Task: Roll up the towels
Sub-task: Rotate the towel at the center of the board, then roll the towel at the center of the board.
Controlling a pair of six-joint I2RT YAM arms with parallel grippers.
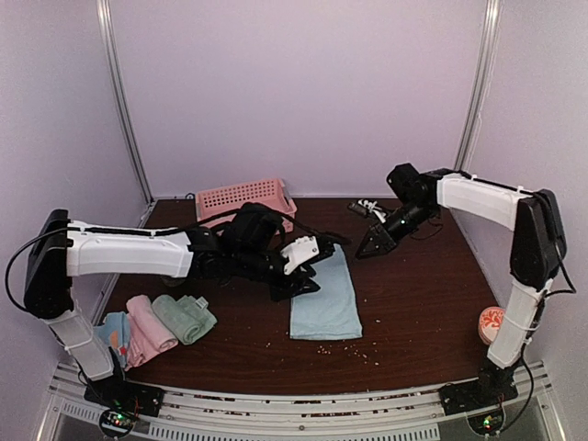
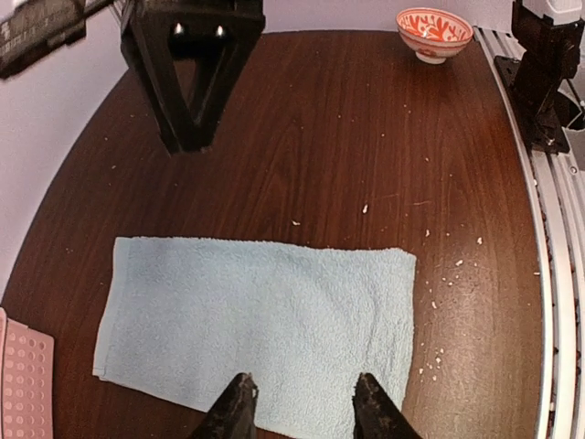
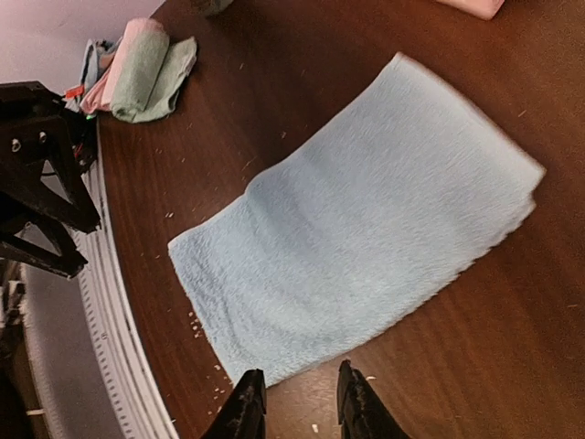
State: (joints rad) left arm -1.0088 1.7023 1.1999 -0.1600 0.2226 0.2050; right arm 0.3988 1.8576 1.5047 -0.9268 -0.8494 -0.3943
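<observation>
Risks skewing roll or dragging light blue towel [image 2: 256,311] across worktop [image 2: 366,137] if pinched unevenly, left gripper [image 2: 303,389] apart over its edge, right gripper [image 3: 298,375] narrowly apart, empty.

Light blue towel [image 1: 326,299] flat, rolled towels [image 1: 165,323] left

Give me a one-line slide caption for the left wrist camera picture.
Left gripper open over the near edge of a flat light blue towel on the dark table, right gripper hovering beyond.
</observation>
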